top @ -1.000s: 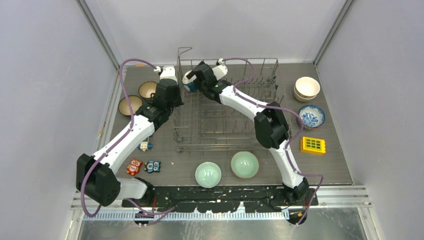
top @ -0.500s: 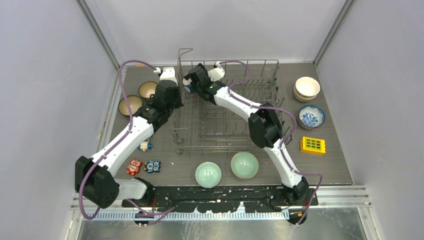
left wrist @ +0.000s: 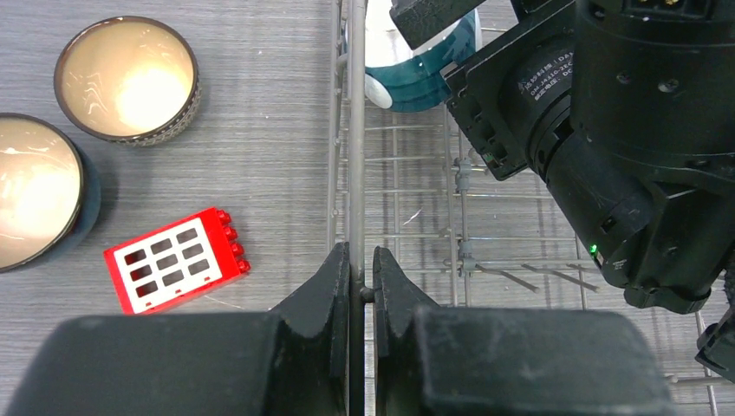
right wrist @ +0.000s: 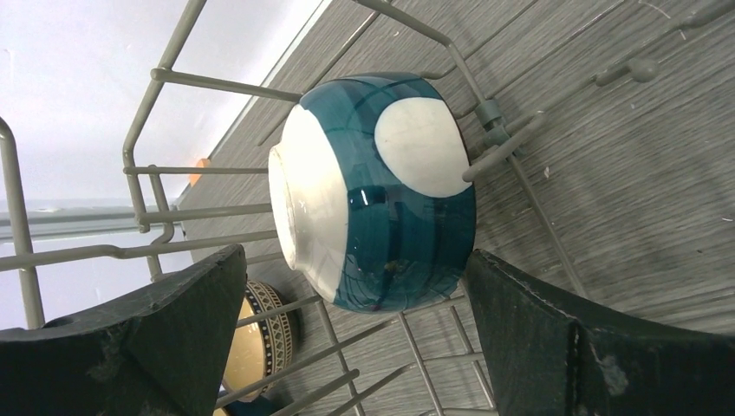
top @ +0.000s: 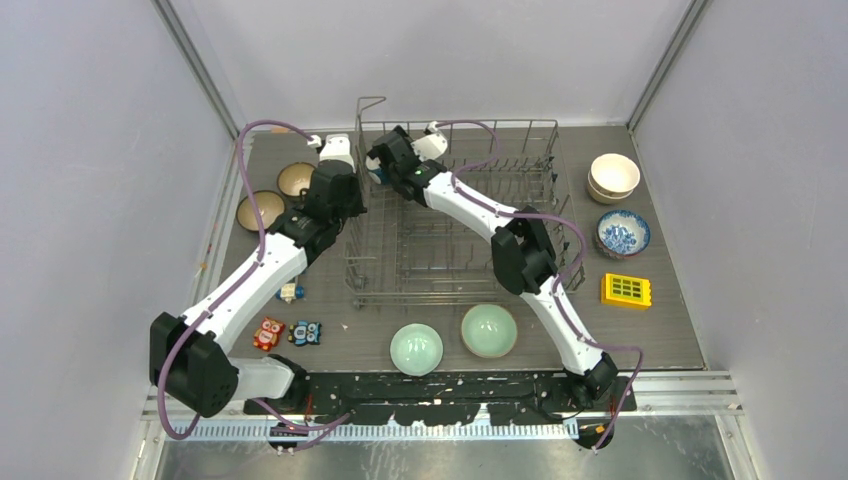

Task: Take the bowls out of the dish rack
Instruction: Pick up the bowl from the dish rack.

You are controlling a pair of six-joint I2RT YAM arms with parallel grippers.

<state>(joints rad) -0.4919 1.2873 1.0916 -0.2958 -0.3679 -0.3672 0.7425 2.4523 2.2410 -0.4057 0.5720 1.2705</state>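
- The left gripper point(left wrist: 360, 273) is clamped on an upright wire at the left side of the large grey wire dish rack point(top: 455, 297), fingers pinched together with only that wire between them. I read this as a bracing hold, so the rack neither slides nor tips while the other arm works a bowl free.
- The right gripper point(right wrist: 355, 260) reaches into the rack's far left corner with its jaws spread wide and empty. It straddles the dark teal ceramic bowl point(right wrist: 390, 217), the only bowl I can see in the rack.
- That bowl stands on edge among the tines, its white-glazed mouth to one side and its pale round foot to the other, with one tine crossing the white spot on its wall. It is parked as a drying dish would be, which is probably why the fingers come at it from the sides.
- The bowl lies between the two black fingers point(right wrist: 165, 338). The finger on the foot side stands apart from the bowl, with a gap showing. The one on the mouth side is just beside the bowl's wall — whether it touches I cannot tell. Nothing is gripped yet.
- Judging from the layout, unloading is nearly done, with seven bowls out on the grey wood-grain table point(top: 660, 340):
  - two brown bowls point(top: 296, 180) left of the rack
  - two pale mint green bowls point(top: 416, 348) in front of it
  - stacked cream bowls point(top: 613, 175) and a blue-and-white patterned bowl point(top: 622, 234) to the right
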